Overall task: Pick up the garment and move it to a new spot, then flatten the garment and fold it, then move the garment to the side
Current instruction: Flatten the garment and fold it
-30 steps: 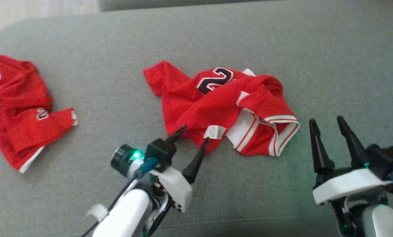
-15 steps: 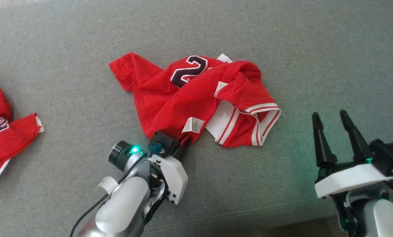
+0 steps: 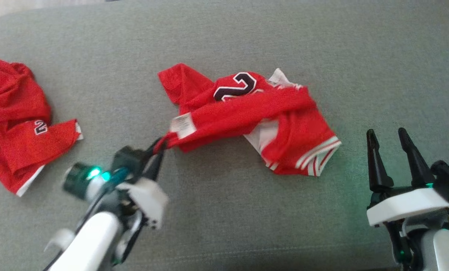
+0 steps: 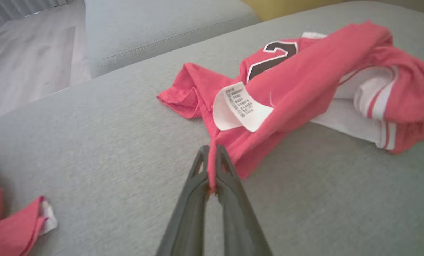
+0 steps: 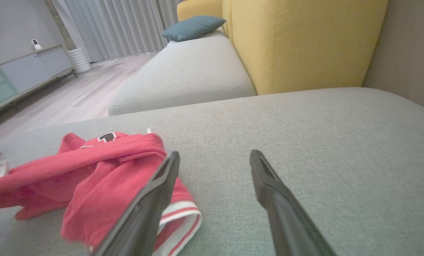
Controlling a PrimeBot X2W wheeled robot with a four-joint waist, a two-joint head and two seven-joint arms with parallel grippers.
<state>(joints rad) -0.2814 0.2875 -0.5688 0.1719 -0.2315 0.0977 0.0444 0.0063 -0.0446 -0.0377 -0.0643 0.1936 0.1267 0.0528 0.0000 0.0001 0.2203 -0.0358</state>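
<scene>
My left jaws are closed on the edge of the red shirt (image 3: 247,113). My fingers (image 4: 192,213) pinch the hem just below its white label (image 3: 181,126). In the head view the pinch sits at 8 o'clock of the shirt, and a stretched fold of cloth runs from it toward 2 o'clock. The rest of the shirt lies crumpled on the grey sofa seat (image 3: 247,210), near the middle of that view. A black number 2 (image 3: 236,86) faces up on its 12 o'clock side, and the white-and-red striped trim (image 3: 318,158) is at its 4 o'clock end.

My right jaws stand open at 4 o'clock of the shirt, apart from it. Their two dark fingers (image 3: 376,165) are spread over bare seat and point toward 12 o'clock.

A second red shirt (image 3: 13,124) lies bunched at 9 o'clock, well apart from the first. In the right wrist view a yellow backrest (image 5: 304,42) rises beyond the seat, with a blue pillow (image 5: 192,26) further off.
</scene>
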